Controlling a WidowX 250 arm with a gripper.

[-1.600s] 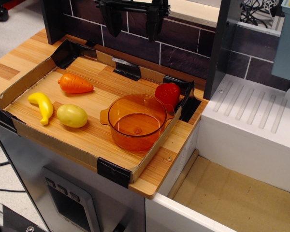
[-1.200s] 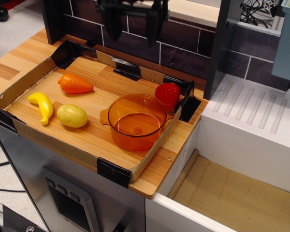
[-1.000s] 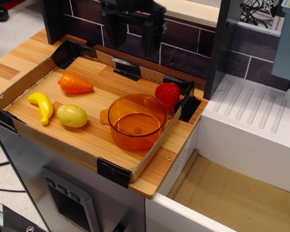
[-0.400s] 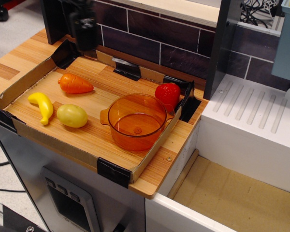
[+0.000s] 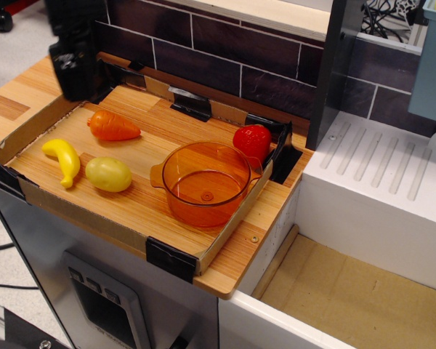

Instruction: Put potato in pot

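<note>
Potato (image 5: 108, 174), pale yellow-green and oval, is shown lying on the wooden surface (image 5: 142, 207) in the left-centre of the frame, untouched and in the same spot as in the earlier pictures. At the far left, a yellow banana (image 5: 63, 160) is seen just beside the potato, apparently touching it or nearly so. In the upper left, the gripper (image 5: 75, 69) is now seen as a dark blurred mass above the back-left corner of the cardboard tray (image 5: 29, 131); over the last moments it has been carried from the upper centre of the frame leftward and lower. The state of the fingers cannot be told, since they are blurred and dark against the background. An orange carrot (image 5: 113, 126) is shown behind the potato, apart from it. Toward the centre, the pot (image 5: 206, 183), translucent orange, is seen upright and empty, well to the right of the potato. A red strawberry-like toy (image 5: 252, 141) is placed just behind the pot's far rim. At the right, a white sink unit (image 5: 381, 189) is visible.

The shift is judged to mean that the approach is under way and that grasping has not yet begun. The gripper remains behind and to the left of the potato, so a further move forward and down would be required, with care taken over the neighbouring banana.
</note>
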